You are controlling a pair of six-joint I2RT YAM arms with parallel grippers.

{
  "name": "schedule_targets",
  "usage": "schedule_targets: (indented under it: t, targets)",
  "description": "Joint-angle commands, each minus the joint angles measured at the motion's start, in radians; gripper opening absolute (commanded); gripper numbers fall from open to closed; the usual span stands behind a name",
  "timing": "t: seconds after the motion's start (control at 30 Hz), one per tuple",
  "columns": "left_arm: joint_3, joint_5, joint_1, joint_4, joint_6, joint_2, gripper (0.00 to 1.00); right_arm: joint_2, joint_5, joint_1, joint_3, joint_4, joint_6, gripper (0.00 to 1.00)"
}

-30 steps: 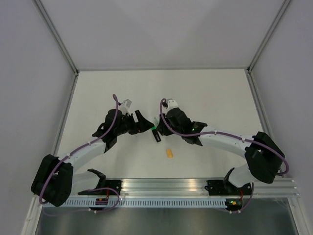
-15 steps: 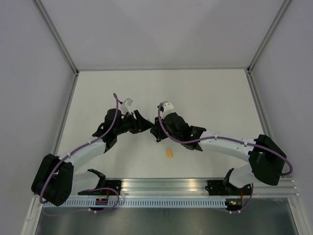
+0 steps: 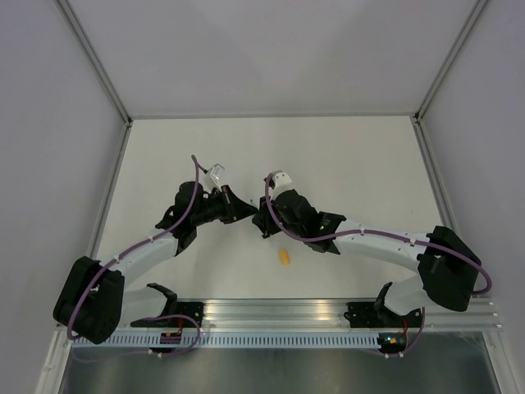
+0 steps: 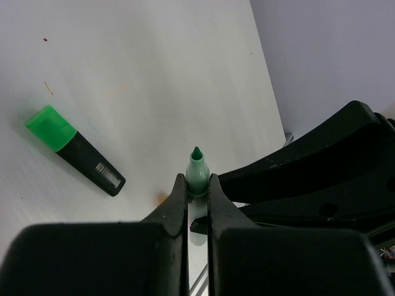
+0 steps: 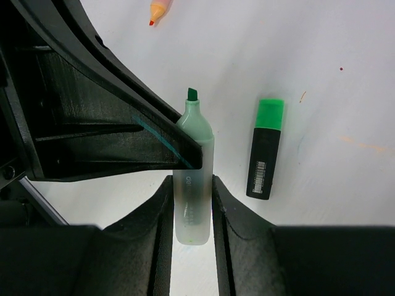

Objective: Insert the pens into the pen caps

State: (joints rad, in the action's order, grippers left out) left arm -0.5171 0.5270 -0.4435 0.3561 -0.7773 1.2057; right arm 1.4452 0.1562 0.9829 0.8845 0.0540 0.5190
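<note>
Since a second ago the left gripper (image 4: 197, 185) has gone from standing wide to clamped narrow, and the right gripper (image 5: 192, 185) has swung in toward it, so the two now meet near the middle of the white worktop (image 3: 344, 164). The left gripper pinches the neck of a pale green translucent highlighter pen (image 5: 193, 145), just behind its dark green chisel tip. The right gripper holds the same pen by its barrel further back, with the tip pointing away from its wrist. One black finger of the left gripper crosses the pen's shoulder in the right wrist view. Near the held pen, a black-barrelled marker with a bright green end (image 4: 74, 157) lies flat on the worktop, touched by neither gripper. A small orange-yellow plastic piece (image 3: 284, 258) lies on the worktop nearer the arm bases, apart from both grippers. The right wrist view also catches a pale orange pen end with a red tip (image 5: 157, 9) at its top edge. Whether that is the same piece I cannot tell.
</note>
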Motion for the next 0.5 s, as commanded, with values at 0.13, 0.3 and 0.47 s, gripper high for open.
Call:
schedule_targets:
  t: [0.13,0.3,0.47]
  targets:
    - [0.014,0.119,0.005,0.106,-0.002,-0.009,0.02,-0.034,-0.043,0.007,0.011,0.041,-0.027,0.27]
    - [0.049,0.226,0.005,0.242,-0.033,-0.084,0.02,-0.106,-0.128,0.005,-0.010,0.052,-0.063,0.61]
    - [0.100,0.358,0.005,0.418,-0.086,-0.173,0.02,-0.210,-0.338,-0.001,-0.056,0.113,-0.068,0.62]
